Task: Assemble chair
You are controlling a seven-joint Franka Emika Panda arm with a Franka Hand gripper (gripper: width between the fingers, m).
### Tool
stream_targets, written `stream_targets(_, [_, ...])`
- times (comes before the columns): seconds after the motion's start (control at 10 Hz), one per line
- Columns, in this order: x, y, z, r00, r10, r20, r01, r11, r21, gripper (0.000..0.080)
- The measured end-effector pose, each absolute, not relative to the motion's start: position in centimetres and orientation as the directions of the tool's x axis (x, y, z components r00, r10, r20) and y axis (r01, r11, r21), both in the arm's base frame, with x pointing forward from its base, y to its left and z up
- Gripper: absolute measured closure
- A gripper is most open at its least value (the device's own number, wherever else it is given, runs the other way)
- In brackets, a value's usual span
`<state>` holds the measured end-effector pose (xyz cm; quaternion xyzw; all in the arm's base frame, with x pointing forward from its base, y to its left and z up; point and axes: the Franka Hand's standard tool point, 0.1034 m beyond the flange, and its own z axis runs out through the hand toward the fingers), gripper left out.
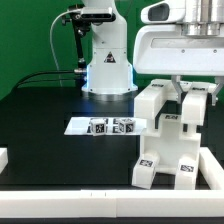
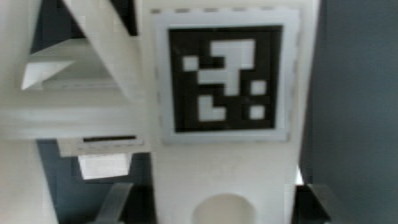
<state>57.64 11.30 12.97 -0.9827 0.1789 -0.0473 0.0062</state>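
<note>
The chair [image 1: 165, 150] stands partly built at the exterior view's right: chunky white blocks with black-and-white tags low on its front. My gripper [image 1: 192, 93] comes down from above onto a level white piece [image 1: 192, 110] at the chair's top. In the wrist view that piece is a white slab [image 2: 222, 150] carrying a large square tag [image 2: 224, 80]. It sits between my dark fingers [image 2: 121, 200], which press in on both sides. My gripper [image 2: 217, 205] is shut on this slab. More white chair parts [image 2: 80, 80] show beside it.
The marker board [image 1: 110, 126] lies flat on the black table, just to the exterior view's left of the chair. The robot's base [image 1: 108, 65] stands at the back. Low white border rails [image 1: 4, 158] edge the table at the left and along the front [image 1: 60, 205].
</note>
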Motion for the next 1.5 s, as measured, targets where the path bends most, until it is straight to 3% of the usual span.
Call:
stream_targets(0.6, [56.0, 12.2, 12.8, 0.943, -0.319, 0.094, -0.318, -0.948, -0.027, 0.0512])
stream_targets(1.5, [56.9, 11.1, 12.6, 0.932, -0.329, 0.153, -0.327, -0.944, -0.038, 0.0512])
